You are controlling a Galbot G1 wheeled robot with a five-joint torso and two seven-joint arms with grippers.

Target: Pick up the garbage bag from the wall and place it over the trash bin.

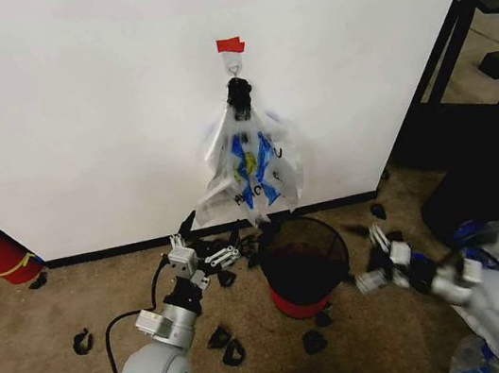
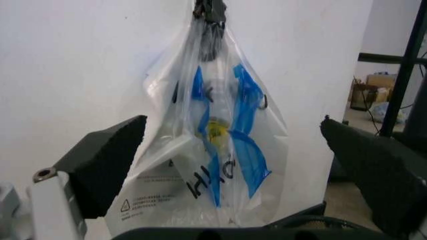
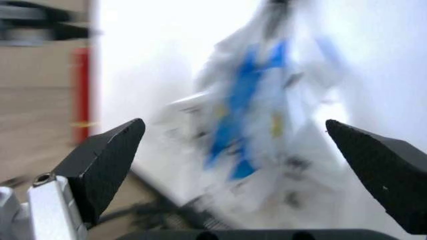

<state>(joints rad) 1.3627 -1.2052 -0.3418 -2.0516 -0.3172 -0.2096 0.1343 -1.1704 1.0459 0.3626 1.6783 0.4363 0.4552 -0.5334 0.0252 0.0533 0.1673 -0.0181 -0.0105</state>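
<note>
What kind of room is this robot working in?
Probably an office or lab corner set up for practice, not a home: a plain white wall with a black baseboard, worn brown carpet, a black wire-mesh trash bin below a plastic bag on a taped hook, and black shelving alongside.

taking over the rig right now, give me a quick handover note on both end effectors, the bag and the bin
Left end effector: open, empty, low by the wall just left of the trash bin, facing the garbage bag.
Right end effector: open, empty, just right of the bin, also facing the bag.
Garbage bag: hanging from the hook under red tape on the wall, directly above the bin, under a black clip.
Done: left arm brought up to the bag.
Left: grasp the bag, take it off the hook, place it over the bin.
</note>
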